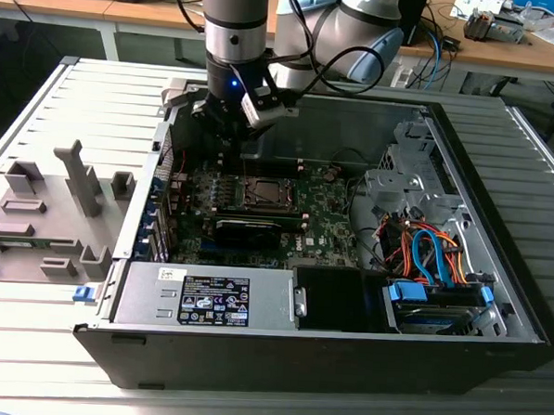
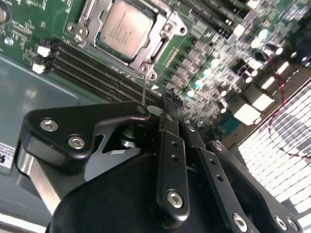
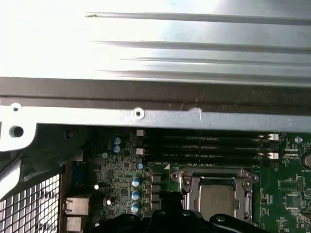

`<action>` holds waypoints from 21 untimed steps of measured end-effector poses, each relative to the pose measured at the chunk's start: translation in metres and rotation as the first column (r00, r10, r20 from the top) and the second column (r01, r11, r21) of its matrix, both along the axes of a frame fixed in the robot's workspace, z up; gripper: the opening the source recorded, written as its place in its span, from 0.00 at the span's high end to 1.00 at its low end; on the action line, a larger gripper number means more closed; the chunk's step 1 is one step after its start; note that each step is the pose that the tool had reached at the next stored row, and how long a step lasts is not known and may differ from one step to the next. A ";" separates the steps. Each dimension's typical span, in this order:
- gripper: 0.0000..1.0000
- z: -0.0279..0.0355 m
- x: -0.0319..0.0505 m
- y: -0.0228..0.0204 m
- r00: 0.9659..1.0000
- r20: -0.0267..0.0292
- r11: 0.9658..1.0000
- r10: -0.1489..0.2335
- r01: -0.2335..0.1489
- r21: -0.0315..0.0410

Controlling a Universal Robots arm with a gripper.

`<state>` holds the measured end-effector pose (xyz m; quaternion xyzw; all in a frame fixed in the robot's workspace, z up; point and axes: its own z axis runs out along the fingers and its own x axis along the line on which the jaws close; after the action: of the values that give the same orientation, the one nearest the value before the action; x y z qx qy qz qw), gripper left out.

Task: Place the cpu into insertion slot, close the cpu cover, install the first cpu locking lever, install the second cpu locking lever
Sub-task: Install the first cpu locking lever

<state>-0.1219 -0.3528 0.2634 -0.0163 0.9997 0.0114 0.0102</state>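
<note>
The cpu (image 2: 125, 28) lies flat in the insertion slot (image 1: 262, 194) on the green motherboard, its silvery face up. The cpu cover (image 2: 156, 48) is down around it as a metal frame; both wrist views show this, with the cpu (image 3: 217, 200) inside the cover (image 3: 192, 187). A thin metal locking lever (image 2: 144, 87) stands up from the socket's corner. My gripper (image 2: 171, 97) hovers above the board beside the socket, close to that lever. Its black fingers are shut together with nothing visible between them. In the exterior view the gripper (image 1: 226, 149) hangs inside the open case, on the exterior view's left of the socket.
The case's metal wall (image 3: 146, 116) runs close behind the socket. Black memory slots (image 2: 82, 63) lie beside the socket. A black card (image 1: 248, 229), a power supply (image 1: 207, 297) and a drive cage with coloured cables (image 1: 432, 262) fill the case. Grey fixtures (image 1: 44, 214) stand outside it.
</note>
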 end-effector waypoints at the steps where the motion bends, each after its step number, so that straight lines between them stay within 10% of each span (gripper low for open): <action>1: 0.89 -0.0003 -0.0001 0.0022 1.000 0.000 1.000 0.000 0.000 0.000; 4: 0.89 -0.0012 0.0000 0.0085 1.000 0.000 1.000 0.000 0.000 0.000; 21: 0.89 -0.0012 0.0195 0.0088 1.000 0.000 1.000 0.000 0.000 -0.003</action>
<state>-0.1024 -0.3440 0.2622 -0.0163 0.9998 0.0098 0.0101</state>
